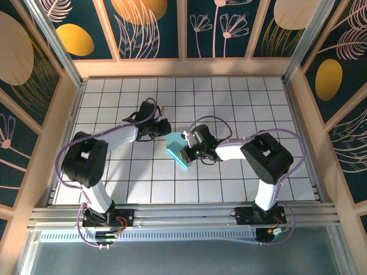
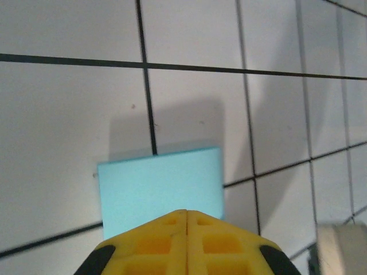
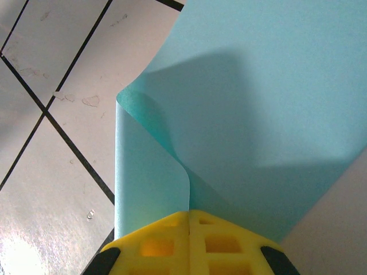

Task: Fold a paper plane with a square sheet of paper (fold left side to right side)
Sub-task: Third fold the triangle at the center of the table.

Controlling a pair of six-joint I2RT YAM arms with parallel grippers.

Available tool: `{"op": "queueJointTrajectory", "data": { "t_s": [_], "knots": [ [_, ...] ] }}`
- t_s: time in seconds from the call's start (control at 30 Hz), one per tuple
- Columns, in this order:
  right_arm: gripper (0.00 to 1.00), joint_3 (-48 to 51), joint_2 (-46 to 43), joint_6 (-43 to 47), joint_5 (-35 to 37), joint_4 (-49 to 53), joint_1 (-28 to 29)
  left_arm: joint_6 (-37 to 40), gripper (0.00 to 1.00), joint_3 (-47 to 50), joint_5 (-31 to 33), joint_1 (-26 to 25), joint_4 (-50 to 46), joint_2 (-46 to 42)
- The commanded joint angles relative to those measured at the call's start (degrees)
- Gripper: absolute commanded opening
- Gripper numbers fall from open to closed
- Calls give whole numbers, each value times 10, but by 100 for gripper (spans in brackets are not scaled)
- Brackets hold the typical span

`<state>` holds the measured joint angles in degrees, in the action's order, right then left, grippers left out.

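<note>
Reaching in from 7 o'clock, the left arm held the left gripper (image 1: pixel 162 127) closed at 11 o'clock of the square sheet of paper (image 1: pixel 175 150). From 4 o'clock, the right gripper (image 3: pixel 189 213) pinched the light-blue sheet's curled-over edge. The sheet sat mid-desk (image 1: pixel 229 97), partly lifted.

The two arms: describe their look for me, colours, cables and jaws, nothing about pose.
The left arm and right arm match: white tubular links between bulky black joint housings. Thin purple cables loop loosely along each one. In the wrist views, the jaws are yellow moulded plastic with square recesses, flanked by black corners.
</note>
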<state>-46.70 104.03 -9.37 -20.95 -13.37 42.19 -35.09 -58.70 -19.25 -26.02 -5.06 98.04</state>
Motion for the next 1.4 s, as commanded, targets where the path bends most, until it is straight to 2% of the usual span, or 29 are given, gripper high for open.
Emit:
{"op": "queueJointTrajectory", "data": {
  "t_s": [0.0,0.13,0.33,0.6,1.37],
  "knots": [
    [0,16,16,0,12,25,3,-13,5,70,-39,-11,41,-43],
    [0,16,18,1,12,26,3,-49,3,122,-75,-41,95,-49],
    [0,16,16,2,14,29,3,-84,3,147,-93,-61,149,-16],
    [0,18,12,3,16,32,3,-87,2,154,-84,-67,152,23],
    [0,14,12,5,17,36,3,-78,2,144,-64,-67,148,49]
  ]
}}
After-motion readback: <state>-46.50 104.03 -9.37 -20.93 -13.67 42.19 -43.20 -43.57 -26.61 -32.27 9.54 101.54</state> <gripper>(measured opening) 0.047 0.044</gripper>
